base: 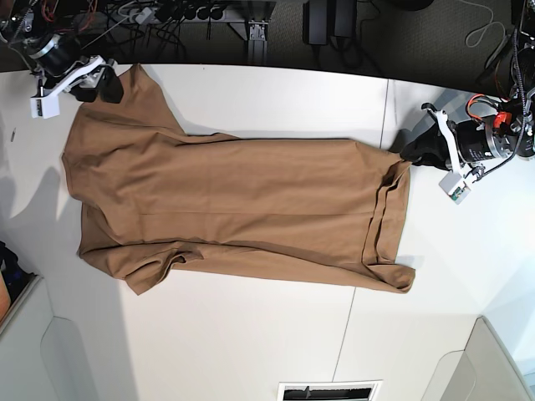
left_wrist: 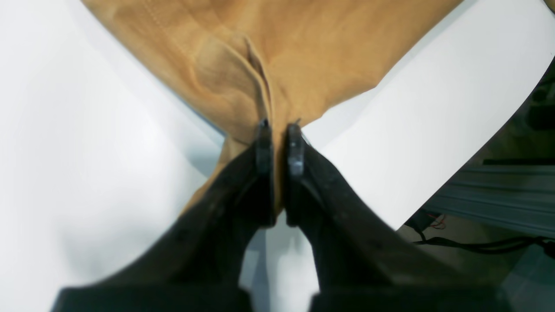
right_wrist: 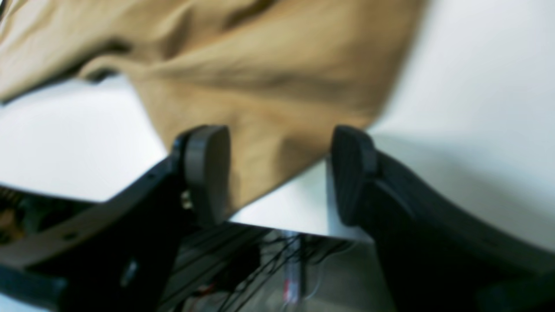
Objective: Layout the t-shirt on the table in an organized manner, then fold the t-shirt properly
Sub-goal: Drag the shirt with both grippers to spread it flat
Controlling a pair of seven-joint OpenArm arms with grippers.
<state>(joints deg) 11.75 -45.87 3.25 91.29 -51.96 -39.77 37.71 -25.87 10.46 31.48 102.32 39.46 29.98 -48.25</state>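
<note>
Here the plain tan soft-fabric t-shirt (base: 234,209) lies lengthwise across the large white table (base: 251,334) between both arms; the left pincer (left_wrist: 277,130) pinches its hem corner, the right pincer (right_wrist: 277,173) stands spread, straddling a sleeve edge.

I find nothing readable in any view. The t-shirt (base: 234,209) is plain tan cloth with no print, and no label shows on it. The desk (base: 251,334) is bare white, and my tools carry no lettering that I can make out.
</note>
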